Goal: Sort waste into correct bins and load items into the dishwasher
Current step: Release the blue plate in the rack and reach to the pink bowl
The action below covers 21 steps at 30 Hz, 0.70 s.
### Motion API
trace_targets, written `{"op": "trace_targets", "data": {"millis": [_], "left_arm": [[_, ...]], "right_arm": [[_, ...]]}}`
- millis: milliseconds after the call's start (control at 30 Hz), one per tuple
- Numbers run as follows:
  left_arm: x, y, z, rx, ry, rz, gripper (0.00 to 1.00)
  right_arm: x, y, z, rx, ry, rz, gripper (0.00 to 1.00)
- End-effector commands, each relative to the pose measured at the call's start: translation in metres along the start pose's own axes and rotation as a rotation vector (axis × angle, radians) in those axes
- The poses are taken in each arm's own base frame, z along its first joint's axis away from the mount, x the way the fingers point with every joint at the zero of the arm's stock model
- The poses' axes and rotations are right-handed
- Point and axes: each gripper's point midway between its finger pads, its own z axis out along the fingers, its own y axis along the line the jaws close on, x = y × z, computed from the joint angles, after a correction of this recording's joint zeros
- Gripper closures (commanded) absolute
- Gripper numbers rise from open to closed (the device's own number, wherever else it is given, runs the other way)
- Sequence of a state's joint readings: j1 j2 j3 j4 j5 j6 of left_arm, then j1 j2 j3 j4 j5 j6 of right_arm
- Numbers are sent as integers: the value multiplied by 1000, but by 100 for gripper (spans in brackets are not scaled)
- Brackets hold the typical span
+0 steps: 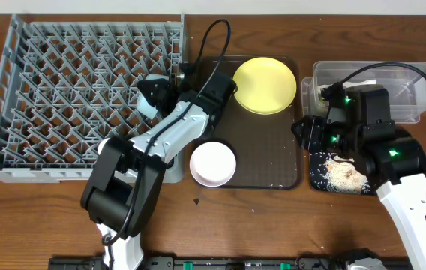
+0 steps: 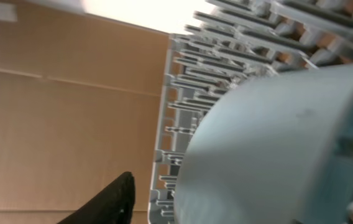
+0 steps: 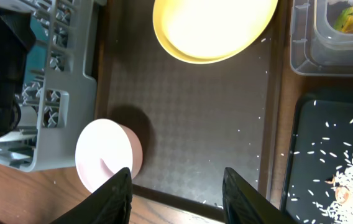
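Observation:
My left gripper [image 1: 154,93] is opening to let go of the light blue bowl [image 1: 146,106] over the right edge of the grey dish rack [image 1: 63,90]. In the left wrist view the bowl [image 2: 276,143] fills the right side, with one black finger [image 2: 115,198] and the rack [image 2: 186,93] behind. My right gripper [image 3: 179,199] is open and empty above the brown serving tray's right edge [image 1: 307,132]. The yellow plate [image 1: 265,85] and the white bowl [image 1: 213,163] sit on that tray. The wrapper [image 1: 324,94] lies in the clear tub [image 1: 393,79]. Rice crumbs [image 1: 344,176] lie in the black tray [image 1: 319,180]. No chopsticks or paper strip show.
The brown serving tray [image 1: 265,150] lies between the rack and the bins. In the right wrist view the plate [image 3: 214,25], white bowl [image 3: 108,155], tub [image 3: 301,43] and black tray [image 3: 313,162] surround my open fingers. A cable loops above the tray.

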State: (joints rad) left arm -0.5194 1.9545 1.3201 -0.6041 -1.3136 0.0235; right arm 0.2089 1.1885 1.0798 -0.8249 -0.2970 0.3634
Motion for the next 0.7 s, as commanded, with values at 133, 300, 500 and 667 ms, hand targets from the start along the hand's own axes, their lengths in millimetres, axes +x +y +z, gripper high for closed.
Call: {"op": "trace_targets", "data": {"millis": [133, 300, 500, 667], "left_arm": [[7, -47, -25, 332, 11, -29, 43], [-3, -48, -63, 509, -48, -69, 38], [-12, -41, -111, 736, -127, -123, 35], [-5, -52, -156, 1022, -105, -160, 35]], "right_arm": [[0, 4, 0, -10, 5, 0, 55], [0, 4, 0, -11, 5, 0, 55], [0, 4, 0, -11, 5, 1, 55], [1, 4, 0, -10, 6, 1, 56]]}}
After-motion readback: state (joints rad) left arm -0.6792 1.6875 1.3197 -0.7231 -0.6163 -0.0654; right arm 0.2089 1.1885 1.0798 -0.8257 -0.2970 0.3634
